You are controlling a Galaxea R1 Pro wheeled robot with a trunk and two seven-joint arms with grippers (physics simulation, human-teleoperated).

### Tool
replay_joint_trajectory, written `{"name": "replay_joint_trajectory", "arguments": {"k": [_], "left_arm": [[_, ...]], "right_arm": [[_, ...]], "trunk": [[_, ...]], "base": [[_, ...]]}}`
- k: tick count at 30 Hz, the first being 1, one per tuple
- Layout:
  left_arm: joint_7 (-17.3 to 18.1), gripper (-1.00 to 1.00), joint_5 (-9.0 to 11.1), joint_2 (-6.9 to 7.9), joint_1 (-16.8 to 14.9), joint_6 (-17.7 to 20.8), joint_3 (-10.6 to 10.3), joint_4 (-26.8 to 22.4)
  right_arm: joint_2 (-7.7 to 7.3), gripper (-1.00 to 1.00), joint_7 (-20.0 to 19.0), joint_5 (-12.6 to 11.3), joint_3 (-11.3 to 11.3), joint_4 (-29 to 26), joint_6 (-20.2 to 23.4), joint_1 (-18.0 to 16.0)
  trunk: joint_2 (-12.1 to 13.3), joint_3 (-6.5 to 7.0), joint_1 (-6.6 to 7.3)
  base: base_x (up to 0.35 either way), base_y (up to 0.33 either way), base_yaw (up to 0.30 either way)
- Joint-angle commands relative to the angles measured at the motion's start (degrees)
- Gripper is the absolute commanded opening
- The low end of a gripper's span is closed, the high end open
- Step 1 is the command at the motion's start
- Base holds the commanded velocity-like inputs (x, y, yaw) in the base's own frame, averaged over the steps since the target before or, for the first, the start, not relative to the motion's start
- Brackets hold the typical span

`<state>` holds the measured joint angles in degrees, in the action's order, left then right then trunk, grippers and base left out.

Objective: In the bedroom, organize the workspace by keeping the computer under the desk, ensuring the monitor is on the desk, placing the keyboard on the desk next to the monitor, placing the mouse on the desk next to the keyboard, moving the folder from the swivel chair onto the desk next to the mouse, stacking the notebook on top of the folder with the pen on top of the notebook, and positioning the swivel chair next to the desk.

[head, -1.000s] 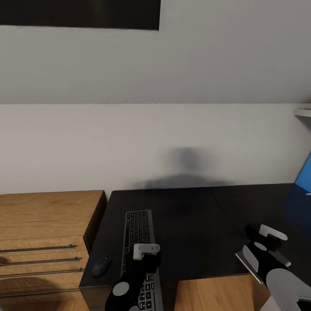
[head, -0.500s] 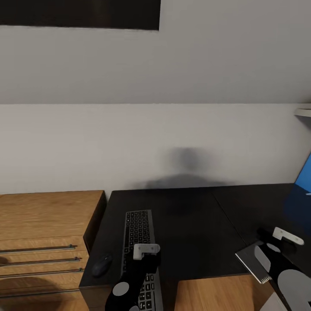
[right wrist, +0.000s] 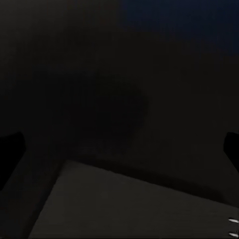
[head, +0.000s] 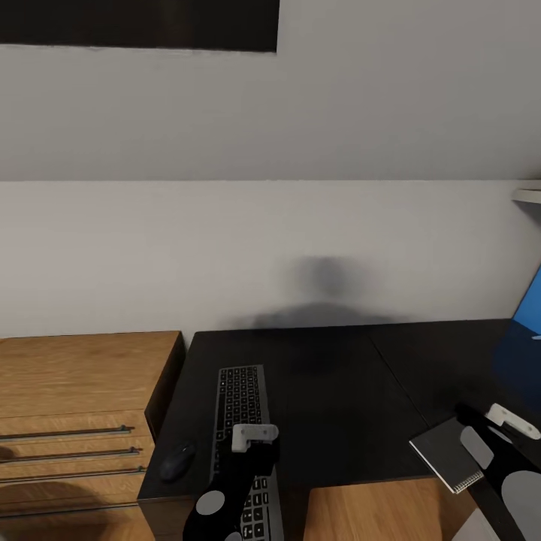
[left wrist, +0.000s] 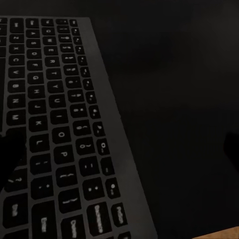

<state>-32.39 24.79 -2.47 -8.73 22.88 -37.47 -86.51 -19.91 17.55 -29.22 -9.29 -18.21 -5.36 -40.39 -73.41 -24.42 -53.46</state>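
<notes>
R tool (head: 502,422): pulled back toward lower right of frame vs 1 s ago, now off the notebook (head: 448,453) instead of over it. Fingertips at both edges of wrist view (right wrist: 119,144), wide apart, nothing between them. Notebook left lying flat on black worktop (head: 323,398) at its near edge, lower right of frame, spiral edge toward robot; seen close in R wrist view too (right wrist: 129,204). Reads as just released: notebook placed, but no folder seen under it, so stacking step prob. not satisfied yet.

L tool (head: 254,439): unchanged over the last sec, hanging over near end of keyboard (head: 244,436). Dark fingertips at both edges of L wrist view (left wrist: 119,149), spread wide, gripping nothing. Keyboard runs lengthways front-to-back, lower centre-left of frame, keys clear in L wrist view (left wrist: 55,124). Mouse (head: 177,460) just beside keyboard at worktop's left near corner. Both already on worktop, unmoved.

Blue slab (head: 526,330) at right edge of frame, likely monitor, cut off, not sure. Folder, pen, chair, computer: can't place from here.

Containers: wooden drawer unit (head: 83,406) at lower left, butting against worktop's left side, drawers closed, contents hidden. Shelf corner (head: 527,194) at right edge, nothing visible on it.
</notes>
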Motion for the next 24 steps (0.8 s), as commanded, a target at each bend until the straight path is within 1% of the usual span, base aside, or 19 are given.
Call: {"name": "replay_joint_trajectory", "arguments": {"k": [1,13,24], "left_arm": [[-0.5,1.0,0.4,0.01,-0.1,0.1,-0.1,-0.1],[-0.5,1.0,0.4,0.01,-0.1,0.1,-0.1,-0.1],[-0.5,1.0,0.4,0.01,-0.1,0.1,-0.1,-0.1]], "right_arm": [[-0.01,1.0,0.0,-0.7,0.1,0.0,-0.3,0.0],[0.01,1.0,-0.3,-1.0,0.1,0.1,0.0,0.0],[0.04,1.0,-0.3,-1.0,0.1,0.1,0.1,0.0]], "trunk": [[0.0,-0.06,0.0],[0.0,-0.06,0.0],[-4.5,-2.04,-2.42]], "base": [[0.0,0.0,0.0],[0.0,0.0,0.0],[0.0,0.0,0.0]]}}
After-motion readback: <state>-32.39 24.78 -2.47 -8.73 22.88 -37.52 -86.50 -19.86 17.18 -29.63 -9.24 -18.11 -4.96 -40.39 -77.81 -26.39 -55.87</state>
